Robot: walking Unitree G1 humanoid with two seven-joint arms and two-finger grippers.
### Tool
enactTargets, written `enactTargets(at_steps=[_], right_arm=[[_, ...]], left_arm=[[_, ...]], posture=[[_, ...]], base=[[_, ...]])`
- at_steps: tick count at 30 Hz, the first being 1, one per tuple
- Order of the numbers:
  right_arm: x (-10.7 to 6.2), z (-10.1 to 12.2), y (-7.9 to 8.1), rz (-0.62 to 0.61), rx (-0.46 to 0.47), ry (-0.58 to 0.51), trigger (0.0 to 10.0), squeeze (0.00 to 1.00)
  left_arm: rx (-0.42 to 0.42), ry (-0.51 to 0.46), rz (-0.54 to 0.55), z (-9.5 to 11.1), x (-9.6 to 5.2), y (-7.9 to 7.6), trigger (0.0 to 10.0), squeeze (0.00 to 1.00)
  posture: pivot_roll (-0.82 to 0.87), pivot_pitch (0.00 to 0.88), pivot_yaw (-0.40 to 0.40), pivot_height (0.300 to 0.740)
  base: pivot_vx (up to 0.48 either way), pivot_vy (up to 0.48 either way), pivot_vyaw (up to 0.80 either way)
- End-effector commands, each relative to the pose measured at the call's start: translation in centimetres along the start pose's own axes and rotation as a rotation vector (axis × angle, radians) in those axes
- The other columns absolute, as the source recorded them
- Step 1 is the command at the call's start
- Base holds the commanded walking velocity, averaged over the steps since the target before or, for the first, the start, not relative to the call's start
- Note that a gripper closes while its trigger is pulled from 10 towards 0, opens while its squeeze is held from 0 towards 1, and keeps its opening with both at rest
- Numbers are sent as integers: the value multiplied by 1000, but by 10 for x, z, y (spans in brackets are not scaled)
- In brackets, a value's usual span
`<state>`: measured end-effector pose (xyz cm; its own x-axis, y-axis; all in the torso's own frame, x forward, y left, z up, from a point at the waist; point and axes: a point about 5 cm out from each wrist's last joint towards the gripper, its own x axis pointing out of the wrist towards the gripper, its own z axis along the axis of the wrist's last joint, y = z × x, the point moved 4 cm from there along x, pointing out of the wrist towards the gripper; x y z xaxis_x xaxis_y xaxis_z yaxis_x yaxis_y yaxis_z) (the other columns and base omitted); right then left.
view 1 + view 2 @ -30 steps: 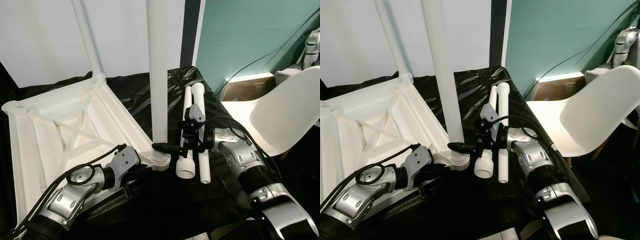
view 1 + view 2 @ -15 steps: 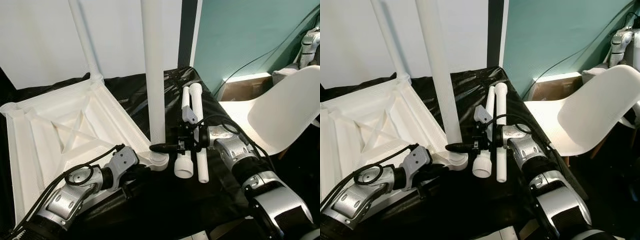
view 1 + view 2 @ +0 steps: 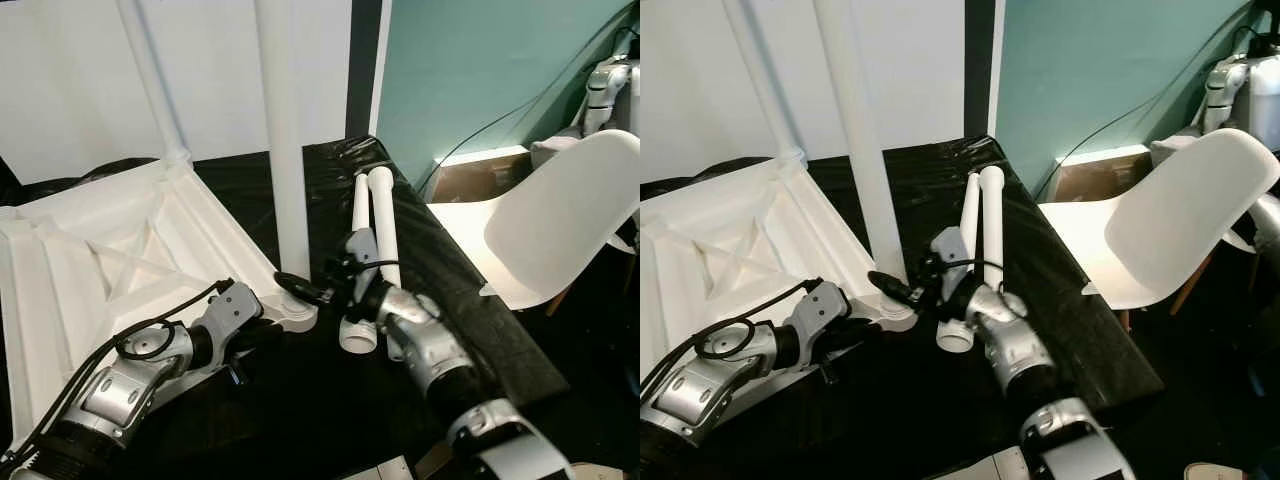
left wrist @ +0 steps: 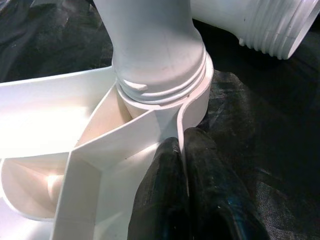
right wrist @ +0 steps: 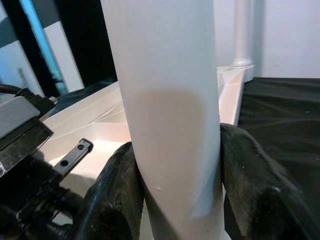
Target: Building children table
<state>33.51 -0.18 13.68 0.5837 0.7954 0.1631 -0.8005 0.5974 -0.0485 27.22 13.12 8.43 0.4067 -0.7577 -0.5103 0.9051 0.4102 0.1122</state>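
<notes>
The white table top [image 3: 120, 260] lies upside down on the black-covered table. One white leg [image 3: 150, 90] stands in its far corner. Another leg [image 3: 282, 150] stands in the near corner socket [image 4: 165, 95]. My right gripper [image 3: 298, 288] is shut on this near leg just above the socket, its fingers [image 5: 120, 190] on either side of the leg [image 5: 170, 100]. My left gripper [image 3: 262, 335] sits low at the same corner, with its fingers [image 4: 160, 200] shut on the thin rim of the socket. Two loose legs [image 3: 382, 225] lie side by side on the cloth, right of the socket.
A white chair [image 3: 560, 220] stands close to the table's right edge. A cardboard box [image 3: 480, 175] sits behind it by the teal wall. Another robot arm [image 3: 612, 90] shows at the far right. Black cloth [image 3: 330, 400] covers the table in front of me.
The whole view has shifted as my head moved. My right forearm has swung in from the right toward the middle, its gripper staying at the near leg's base. The left arm holds still.
</notes>
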Motion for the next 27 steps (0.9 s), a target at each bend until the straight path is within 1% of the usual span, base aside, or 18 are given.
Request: enactTargets(at_steps=[1,2,8,10,11,13,14,15,16,18,19,20,21,22,23,24,26,27], right_arm=[[-19,11,-54,-378,-8,-40,0,0],[-19,13,-52,-381,-22,-46,0,0],[-17,15,-52,-394,-25,-46,0,0],[-16,15,-50,-380,-28,-40,78,0],[-12,15,-42,-326,-44,-25,10000,0],[-7,14,-22,-130,-37,4,10000,0],[-7,14,-22,-130,-37,4,10000,0],[-7,14,-15,-58,-29,8,10000,0],[-10,15,-17,-32,-40,14,10000,1000],[-10,15,-17,-32,-40,14,10000,1000],[-12,15,-21,-16,-50,28,10000,1000],[-16,14,-26,21,-81,56,10000,1000],[-21,15,-30,76,-98,80,10000,0],[-21,15,-30,76,-98,80,10000,0],[-25,15,-32,116,-105,94,10000,0],[-25,15,-32,116,-105,94,10000,0],[-33,14,-34,226,-90,125,10000,0],[-33,14,-34,226,-90,125,10000,0]], left_arm=[[-58,26,-302,-16,15,-56,10000,0],[-58,27,-303,-16,15,-56,10000,0],[-59,27,-303,-16,15,-55,10000,0],[-60,27,-303,-16,14,-56,10000,0],[-62,27,-302,-17,14,-56,10000,0],[-63,27,-289,-18,15,-55,10000,0],[-63,27,-289,-18,15,-55,10000,0],[-62,28,-282,-18,15,-55,10000,0],[-60,34,-273,-19,16,-54,10000,0],[-60,34,-273,-19,16,-54,10000,0],[-59,37,-268,-19,16,-53,10000,0],[-57,39,-266,-20,17,-52,10000,0],[-54,39,-265,-19,18,-52,10000,0],[-54,39,-265,-19,18,-52,10000,0],[-52,38,-265,-19,19,-51,10000,0],[-52,38,-265,-19,19,-51,10000,0],[-49,34,-268,-18,20,-51,10000,0],[-49,34,-268,-18,20,-51,10000,0]], posture=[[62,0,0,740],[62,0,0,740],[68,0,2,740],[69,0,1,740],[70,0,0,740],[68,0,-3,740],[68,0,-3,740],[68,0,-3,740],[66,0,-4,740],[66,0,-4,740],[61,0,-5,740],[56,0,-6,740],[55,0,-6,740],[55,0,-6,740],[54,0,-6,740],[54,0,-6,740],[54,0,-7,740],[54,0,-7,740]], base=[[0,0,0],[0,0,0],[0,0,0],[0,0,0],[0,0,0],[0,0,0],[0,0,0],[0,0,0],[0,0,0],[0,0,0],[0,0,0],[0,0,0],[0,0,0],[0,0,0],[0,0,0],[0,0,0],[0,0,0],[0,0,0]])
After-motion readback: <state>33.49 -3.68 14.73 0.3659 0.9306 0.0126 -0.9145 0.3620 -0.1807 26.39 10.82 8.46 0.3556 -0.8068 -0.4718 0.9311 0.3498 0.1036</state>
